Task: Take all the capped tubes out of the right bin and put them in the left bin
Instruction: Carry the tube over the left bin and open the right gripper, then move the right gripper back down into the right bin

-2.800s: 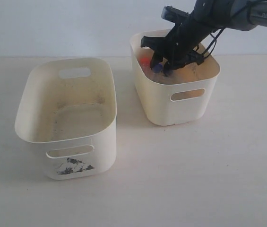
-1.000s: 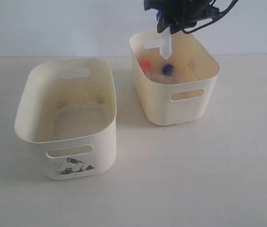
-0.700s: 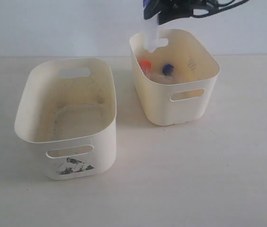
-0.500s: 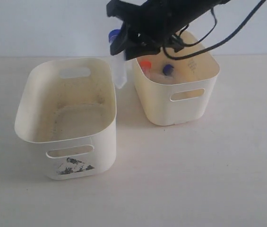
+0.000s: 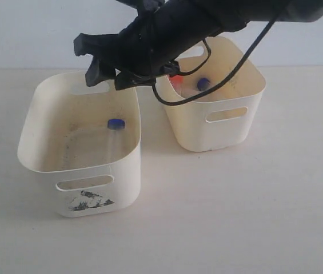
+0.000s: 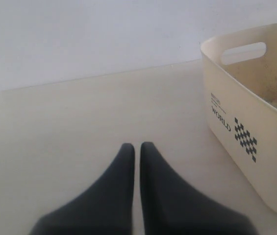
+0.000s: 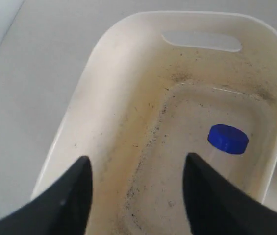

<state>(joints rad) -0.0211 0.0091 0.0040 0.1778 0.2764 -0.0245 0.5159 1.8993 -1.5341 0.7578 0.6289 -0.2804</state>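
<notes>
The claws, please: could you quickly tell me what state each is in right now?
Left claw: shut, holding nothing.
Right claw: open and empty above the left bin, a blue-capped tube inside it.

The right arm (image 5: 172, 28) runs off the exterior view's top edge and hides the far left corner of the right bin (image 5: 195, 132) and most of an orange cap (image 5: 175, 81). The bin's front wall hides whatever lies under that and the blue cap (image 5: 203, 83). In the left bin (image 5: 128, 177) the tube (image 5: 115, 123) has a clear body that is barely readable. The left wrist view cuts off that bin and tube. The left gripper (image 6: 137, 147) blurs at its base, and the right gripper (image 7: 137, 159) has its fingers cut off.
</notes>
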